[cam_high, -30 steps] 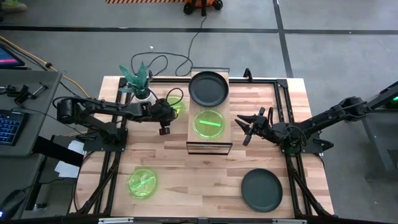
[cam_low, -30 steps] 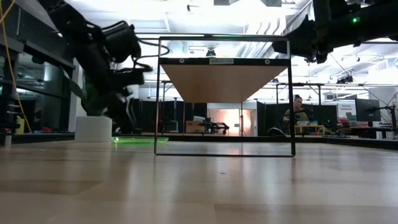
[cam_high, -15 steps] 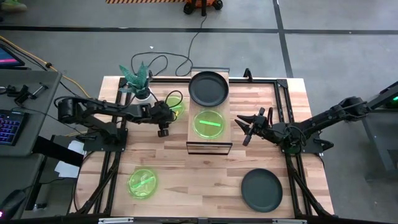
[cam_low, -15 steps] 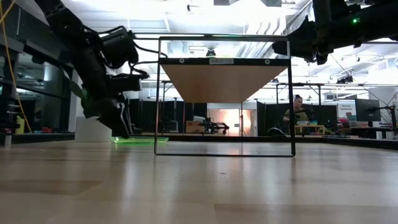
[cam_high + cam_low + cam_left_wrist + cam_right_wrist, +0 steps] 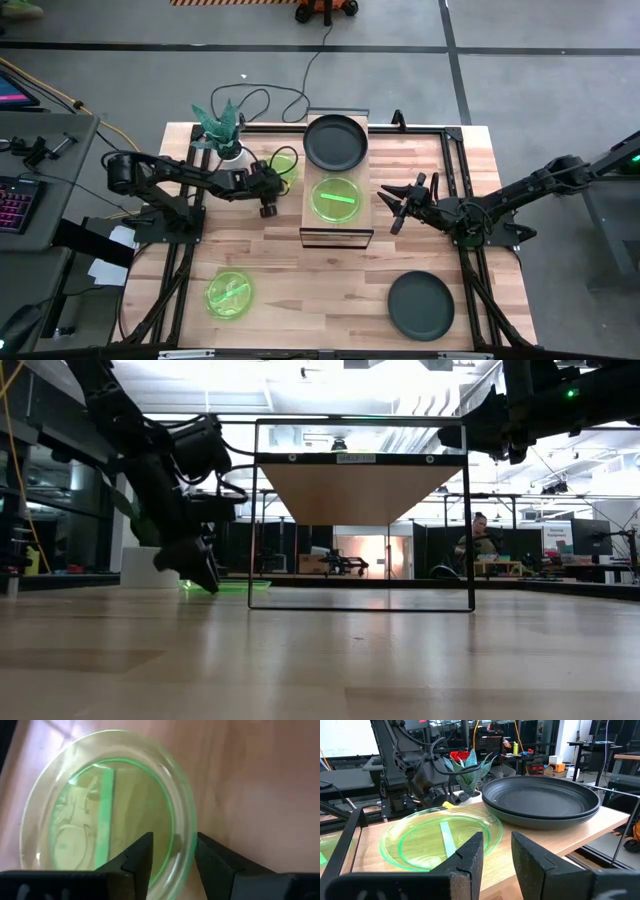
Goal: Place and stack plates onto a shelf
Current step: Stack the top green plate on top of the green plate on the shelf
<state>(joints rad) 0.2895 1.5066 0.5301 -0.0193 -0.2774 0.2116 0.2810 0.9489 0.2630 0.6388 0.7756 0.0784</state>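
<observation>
Three see-through bright green round plates and three dark grey round plates with raised rims were in sight, though two grey ones lay stacked, so only the right wrist view showed both. One green plate lay flat on the big wooden table, just left of the long light-wood shelf on its thin black frame. The left gripper was low by that plate, and its two dark fingers stood open with the plate's rim between them. The potted green plant in a white pot stood close beside that plate, so that corner was tight. On the shelf, the grey stack sat at the far end and a second green plate sat at the near end, almost touching it. The right gripper hung just right of the shelf with its fingers spread apart, holding nothing. A third green plate lay near the front left of the table, and a single grey plate lay near the front right, both with bare wood around them.
</observation>
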